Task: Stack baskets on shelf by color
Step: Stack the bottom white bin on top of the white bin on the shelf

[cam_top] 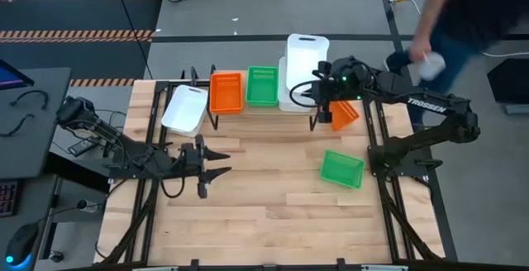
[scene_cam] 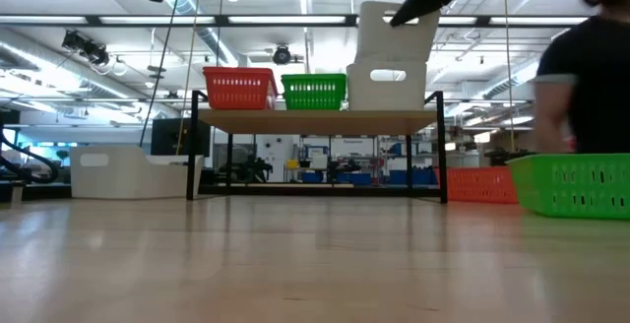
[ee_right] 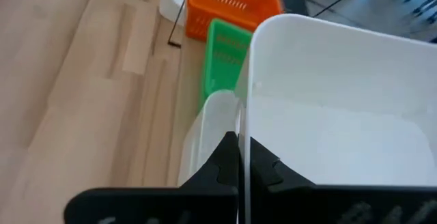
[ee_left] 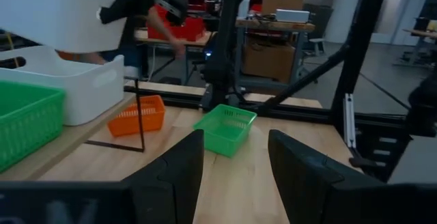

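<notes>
Above the wooden-plank shelf [cam_top: 248,110], right gripper [ee_right: 239,157] jaws pinch a white rounded plastic basket's [cam_top: 307,54] wall, poised over its white twin [scene_cam: 387,85] for nesting; left gripper's [cam_top: 216,159] jaws hang released.

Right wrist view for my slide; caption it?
Right tool shut on a white basket's wall, above another white basket.

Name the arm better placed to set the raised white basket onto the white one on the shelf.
Right. The right gripper is shut on the raised white basket, directly above the lower white basket on the shelf. The left gripper hangs open over bare table, away from the shelf.
</notes>
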`<action>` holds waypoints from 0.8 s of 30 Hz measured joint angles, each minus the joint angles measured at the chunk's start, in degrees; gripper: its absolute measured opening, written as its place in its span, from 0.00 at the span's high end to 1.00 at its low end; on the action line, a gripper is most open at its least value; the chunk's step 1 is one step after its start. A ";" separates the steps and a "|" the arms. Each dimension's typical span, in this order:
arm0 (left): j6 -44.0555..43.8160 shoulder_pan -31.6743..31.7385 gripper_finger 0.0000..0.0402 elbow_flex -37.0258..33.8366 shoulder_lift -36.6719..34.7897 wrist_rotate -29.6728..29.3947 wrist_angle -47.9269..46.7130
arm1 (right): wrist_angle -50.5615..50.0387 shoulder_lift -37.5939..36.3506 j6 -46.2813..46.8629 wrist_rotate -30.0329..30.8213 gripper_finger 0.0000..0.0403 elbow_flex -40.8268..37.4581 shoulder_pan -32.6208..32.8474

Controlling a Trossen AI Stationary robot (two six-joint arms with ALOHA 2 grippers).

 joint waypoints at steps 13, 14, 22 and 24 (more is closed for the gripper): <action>-0.43 -0.52 0.57 0.00 0.02 0.62 -0.04 | -0.52 1.83 0.42 -2.06 1.00 0.00 -0.78; -0.44 -0.51 0.57 0.00 0.04 0.64 -0.04 | -0.42 2.49 0.43 -2.29 1.00 0.00 -0.84; 0.02 -0.52 0.57 0.00 0.04 0.64 -0.25 | 0.27 6.60 0.46 -2.78 1.00 0.00 -0.90; 0.02 -0.52 0.57 0.00 0.04 0.64 -0.53 | 0.20 6.68 0.68 -2.69 0.99 -0.02 -0.90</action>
